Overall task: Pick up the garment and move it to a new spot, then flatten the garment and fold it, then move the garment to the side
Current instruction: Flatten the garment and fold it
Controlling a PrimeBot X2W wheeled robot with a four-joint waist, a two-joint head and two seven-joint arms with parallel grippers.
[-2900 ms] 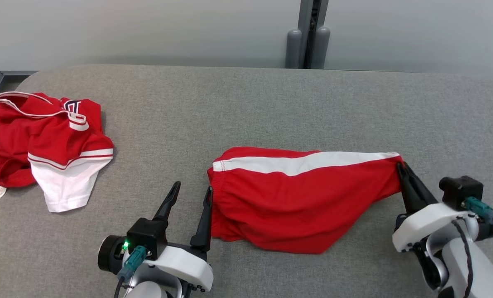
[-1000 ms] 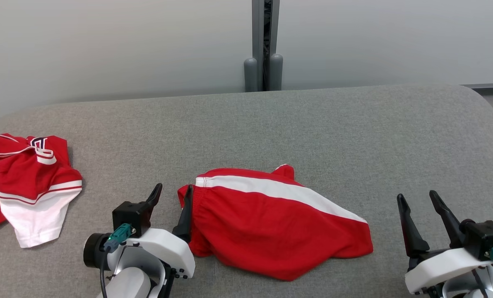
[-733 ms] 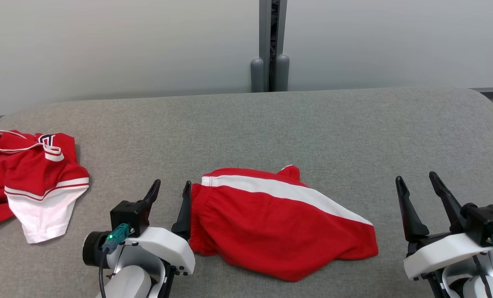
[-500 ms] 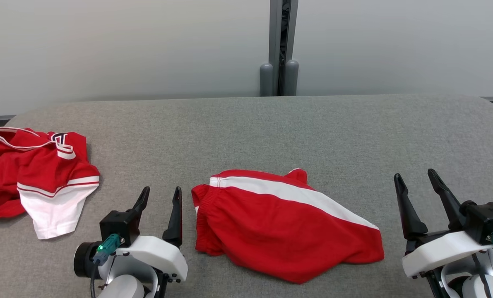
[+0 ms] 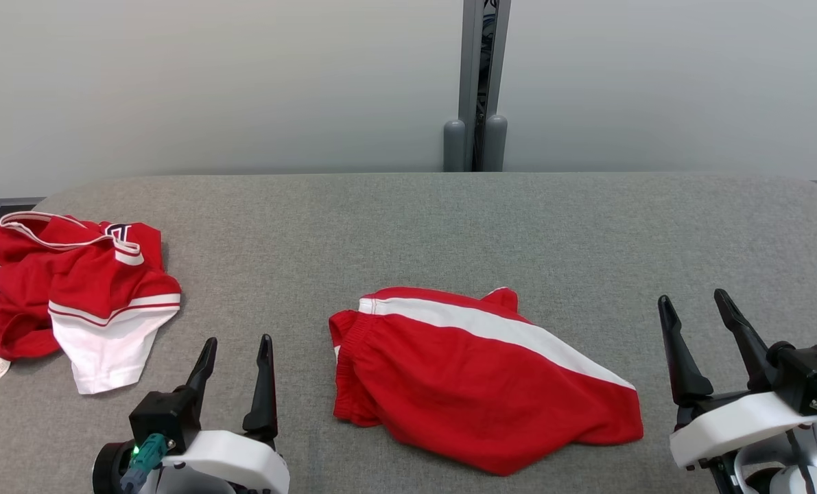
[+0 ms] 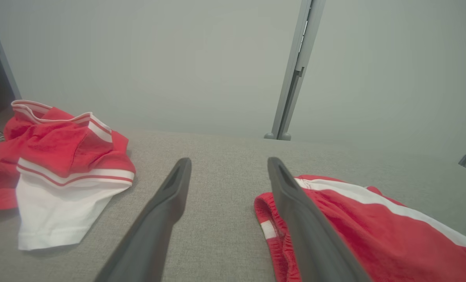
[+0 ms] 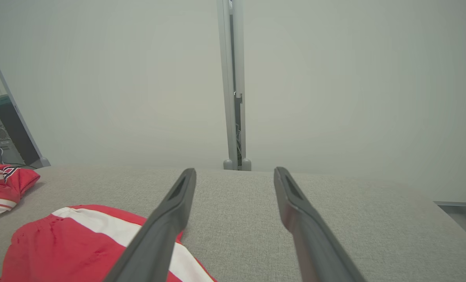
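A: Head view first. Where is the garment?
B: The red cloth shorts with a white side stripe lie near the middle of the grey fabric-covered table, with the waistband to the robot's left and the hem to its right. A small flap pokes up behind the stripe. A crumpled red-and-white jersey sits well apart at the far left.
A: And the grippers?
B: The left gripper stands near the waistband without touching it. The right gripper stands just beyond the hem. Both have their fingers spread wide and hold nothing.
A: Left wrist view?
B: There is bare table between the spread fingers. The gathered waistband lies just beside the right-hand finger, partly behind it.
A: Right wrist view?
B: Again there is nothing between the fingers. The shorts lie low at the left, running behind the left-hand finger.
A: So which step?
B: I judge it is flatten-and-fold, between grasps. The shorts look doubled lengthwise but rumpled, and they are not yet moved aside.
A: Next move?
B: Probably each gripper must close in on its own end and pinch the layers at an edge. Then they keep the cloth taut so the fold lands square.
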